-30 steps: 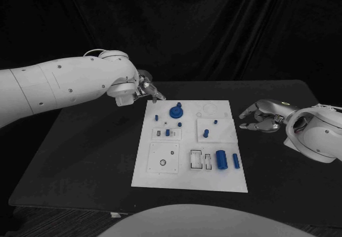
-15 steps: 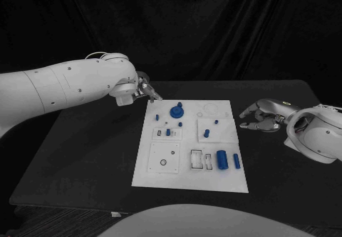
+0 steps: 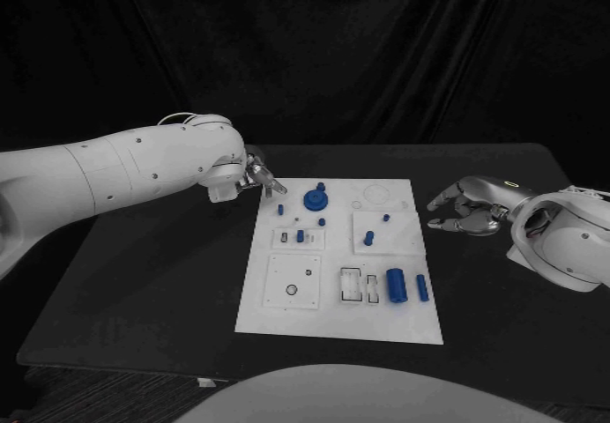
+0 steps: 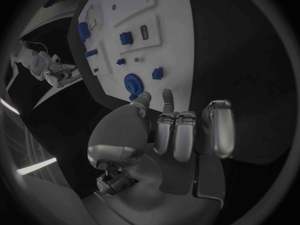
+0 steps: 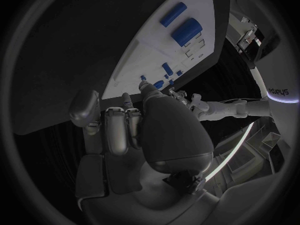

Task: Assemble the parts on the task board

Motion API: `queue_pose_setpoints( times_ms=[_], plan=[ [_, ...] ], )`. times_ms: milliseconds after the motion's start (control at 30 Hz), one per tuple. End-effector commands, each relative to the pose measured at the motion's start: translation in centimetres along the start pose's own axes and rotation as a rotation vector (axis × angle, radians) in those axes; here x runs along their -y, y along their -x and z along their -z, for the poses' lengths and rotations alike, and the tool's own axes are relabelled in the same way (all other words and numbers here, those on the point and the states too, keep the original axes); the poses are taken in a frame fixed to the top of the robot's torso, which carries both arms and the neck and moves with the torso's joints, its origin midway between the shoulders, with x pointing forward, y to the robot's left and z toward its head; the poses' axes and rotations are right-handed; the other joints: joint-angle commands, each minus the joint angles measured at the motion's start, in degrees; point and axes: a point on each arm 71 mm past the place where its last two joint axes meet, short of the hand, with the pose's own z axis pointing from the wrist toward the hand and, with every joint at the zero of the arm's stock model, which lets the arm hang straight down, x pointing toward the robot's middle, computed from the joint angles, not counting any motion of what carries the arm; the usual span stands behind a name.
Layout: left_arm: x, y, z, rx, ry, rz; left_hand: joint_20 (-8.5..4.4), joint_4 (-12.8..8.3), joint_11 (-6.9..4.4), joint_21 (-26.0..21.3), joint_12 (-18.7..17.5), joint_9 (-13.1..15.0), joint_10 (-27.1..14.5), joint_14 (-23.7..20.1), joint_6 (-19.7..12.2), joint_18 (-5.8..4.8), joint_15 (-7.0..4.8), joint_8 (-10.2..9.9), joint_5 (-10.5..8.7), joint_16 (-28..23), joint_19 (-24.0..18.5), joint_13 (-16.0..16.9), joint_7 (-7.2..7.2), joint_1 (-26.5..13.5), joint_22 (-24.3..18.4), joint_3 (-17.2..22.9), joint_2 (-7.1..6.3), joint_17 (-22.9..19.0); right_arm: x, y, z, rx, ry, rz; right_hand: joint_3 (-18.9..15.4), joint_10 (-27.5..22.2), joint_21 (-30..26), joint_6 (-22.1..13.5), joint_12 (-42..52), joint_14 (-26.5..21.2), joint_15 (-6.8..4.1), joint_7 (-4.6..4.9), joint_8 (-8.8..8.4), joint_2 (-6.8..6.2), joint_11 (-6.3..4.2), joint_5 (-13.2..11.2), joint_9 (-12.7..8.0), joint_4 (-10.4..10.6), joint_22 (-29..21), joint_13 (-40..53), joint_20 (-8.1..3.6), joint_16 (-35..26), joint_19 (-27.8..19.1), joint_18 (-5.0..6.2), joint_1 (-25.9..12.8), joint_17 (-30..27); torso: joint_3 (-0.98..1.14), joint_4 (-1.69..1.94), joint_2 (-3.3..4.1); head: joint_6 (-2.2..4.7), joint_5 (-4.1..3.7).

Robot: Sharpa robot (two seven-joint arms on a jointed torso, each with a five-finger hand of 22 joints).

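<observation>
Up at the far left corner of the white task board [image 3: 341,260], the left hand [image 3: 258,172] hangs with its fingertips over the board. Its fingers [image 4: 180,135] lie side by side, slightly bent, with nothing between them. The nearest blue part is the small peg by the left edge, a little way in from that corner, with the round knob just beside it; the hand touches neither.

The right hand [image 3: 468,211] rests beside the board's right edge, level with the peg [image 3: 368,236] in the small square plate. Its fingers are curled inward around nothing.

Toward the board's near end lie two blue cylinders [image 3: 396,284], the fat one and a thinner one [image 3: 420,286], side by side and well apart from both hands.

From the left wrist camera the knob [image 4: 132,81] sits right past the fingertips, which the head camera also shows plainly. From the right wrist camera the two cylinders [image 5: 186,31] show at the board's far end, and the folded fingers [image 5: 117,130] are plain.
</observation>
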Motion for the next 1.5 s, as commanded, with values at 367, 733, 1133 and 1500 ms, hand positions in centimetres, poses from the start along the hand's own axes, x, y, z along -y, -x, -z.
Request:
queue_pose_setpoints(
  times_ms=[367,733,1133,1500],
  plan=[
    [0.3,-0.8,-0.2,-0.044,-0.040,-0.015,0.71,2.8,0.50,-0.8,0.2,0.1,6.1,6.0,-0.2,-0.13,0.35,1.4,-2.08,0.2,-0.4,15.1,0.17,-2.7,8.7,-3.6,-0.56,15.1,0.0,-0.1,-0.1,-0.003,0.000,0.003,-0.1,0.0,0.0,0.5,-0.3,3.2,0.15,-0.15,-0.12,0.03,-0.16,0.2,-0.1,0.1,7.6,2.8,-0.03,0.1,0.2,0.17,0.0,6.7,0.01,0.02,0.02,-0.01,0.15],
    [0.4,-1.3,-0.4,-0.087,-0.038,-0.039,0.75,2.5,0.47,-1.3,0.2,0.2,6.1,6.0,0.0,-0.02,0.37,1.7,-1.89,0.2,-0.7,15.1,0.07,-1.7,8.6,-3.7,-0.28,15.1,0.0,-0.2,-0.1,-0.010,-0.003,0.005,0.0,0.0,-0.2,0.5,-0.3,3.2,0.14,-0.14,-0.13,0.03,-0.16,0.4,-0.1,0.0,7.5,2.8,-0.04,0.1,0.2,0.19,0.2,6.6,0.00,0.06,0.02,-0.01,0.09],
    [0.5,-1.8,-0.6,-0.097,-0.043,-0.041,0.80,1.7,0.46,-1.6,0.2,0.0,6.1,6.0,-0.1,0.04,0.39,1.9,-0.66,0.2,-1.0,15.1,0.03,0.3,8.6,-3.2,0.71,15.1,-0.1,-0.2,-0.1,-0.014,-0.002,0.006,0.0,0.0,-0.2,0.5,-0.3,3.2,0.14,-0.14,-0.13,0.03,-0.16,0.4,-0.1,0.0,7.5,2.8,-0.04,0.1,0.2,0.19,0.2,6.6,0.07,-0.03,0.00,-0.01,0.16],
    [0.8,-2.0,-0.7,-0.097,-0.053,-0.040,0.83,1.0,0.48,-1.8,0.2,-0.6,6.1,6.0,-0.5,0.07,0.43,1.9,2.98,0.2,-1.1,15.1,0.07,1.6,8.7,-3.0,1.24,15.1,-0.1,-0.3,-0.2,-0.016,-0.002,0.006,0.0,-0.1,-0.2,0.5,-0.4,3.2,0.14,-0.13,-0.14,0.00,-0.15,0.5,-0.2,0.0,7.5,2.7,-0.04,0.1,0.2,0.20,0.3,6.6,0.01,-0.01,0.01,-0.01,0.15]
  ],
)
